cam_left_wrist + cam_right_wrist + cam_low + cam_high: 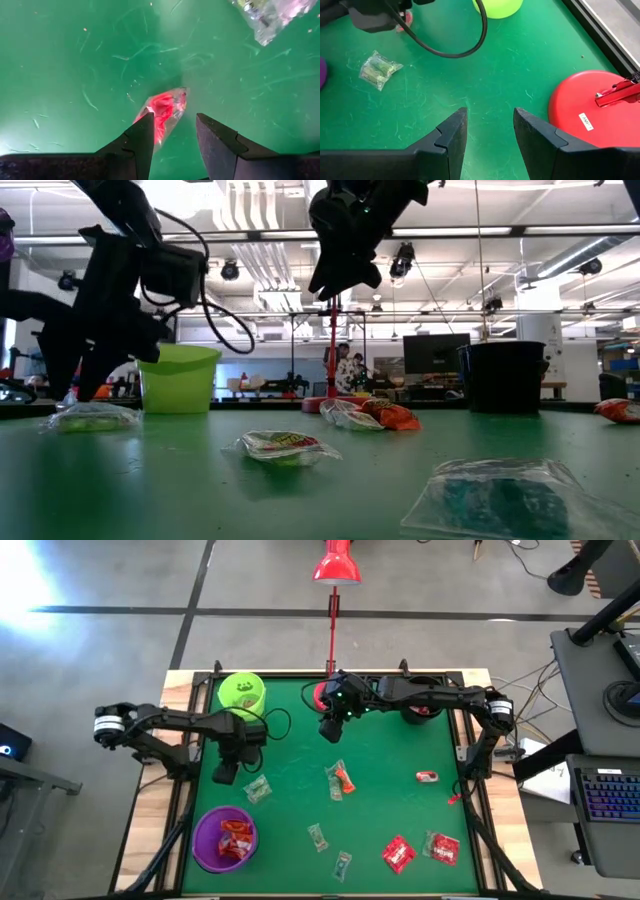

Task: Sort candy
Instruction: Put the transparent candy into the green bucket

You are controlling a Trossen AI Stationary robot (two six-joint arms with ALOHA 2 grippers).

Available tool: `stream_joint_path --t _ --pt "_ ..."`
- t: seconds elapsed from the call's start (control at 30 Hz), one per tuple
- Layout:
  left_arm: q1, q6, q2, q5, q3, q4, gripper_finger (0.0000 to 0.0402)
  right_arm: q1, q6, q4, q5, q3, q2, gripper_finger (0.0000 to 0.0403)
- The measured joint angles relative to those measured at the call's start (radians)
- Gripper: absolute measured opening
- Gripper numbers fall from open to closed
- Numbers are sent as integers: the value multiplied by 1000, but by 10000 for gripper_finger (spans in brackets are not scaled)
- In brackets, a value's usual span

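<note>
From above, the left gripper (pixel 226 773) hangs over the left side of the green desk (pixel 400 800), between the lime-green plastic cup (pixel 241 692) at the far edge and the purple plastic cup (pixel 225 837) nearer. The right gripper (pixel 330 728) waits near the red lamp base.

At desk height, clear-wrapped sweets lie scattered — none held.

The left wrist camera shows the jaws apart and empty, directly above a small red candy in a clear shiny wrapper (pixel 164 112). Its long axis runs slantwise between the fingers, so the left arm is plainly nearer.

The right wrist camera shows its jaws apart over bare green — a clear greenish-wrapped sweet (pixel 379 69) lies well off.
</note>
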State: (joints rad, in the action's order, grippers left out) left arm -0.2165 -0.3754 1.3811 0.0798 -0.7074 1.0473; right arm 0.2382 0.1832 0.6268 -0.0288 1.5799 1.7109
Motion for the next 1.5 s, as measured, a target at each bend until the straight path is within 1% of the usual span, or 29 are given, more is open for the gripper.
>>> stream_joint_path --t 0.1,0.3,0.4,0.5,0.63,0.73,0.83,0.93,1.1,1.37,1.43,1.5 --pt "0 11 45 -56 4 -15 128 0 0 -1 0 0 0 153" --pt "0 37 146 -98 -1 -39 128 0 0 -1 0 0 0 153" --pt "0 42 182 -114 -6 -36 121 0 0 0 0 0 0 153" --pt "0 42 190 -117 -6 -38 99 0 0 1 0 0 0 153" --pt "-1 44 167 -117 -16 -37 54 0 0 4 0 0 0 153" --pt "-1 53 136 -66 -45 -38 18 0 0 4 0 0 0 153" --pt "-1 70 111 -10 -76 -25 6 0 0 4 0 0 0 153" --pt "0 95 86 11 -122 0 6 0 0 5 0 0 0 153" --pt "0 109 38 9 -221 79 2 0 1 4 0 0 0 153" --pt "-2 172 -20 -125 -435 121 2 0 1 5 0 0 0 153" --pt "-5 185 -22 -146 -495 144 2 0 1 5 0 0 0 153" --pt "-8 190 -22 -197 -550 185 1 0 1 5 0 0 0 153"
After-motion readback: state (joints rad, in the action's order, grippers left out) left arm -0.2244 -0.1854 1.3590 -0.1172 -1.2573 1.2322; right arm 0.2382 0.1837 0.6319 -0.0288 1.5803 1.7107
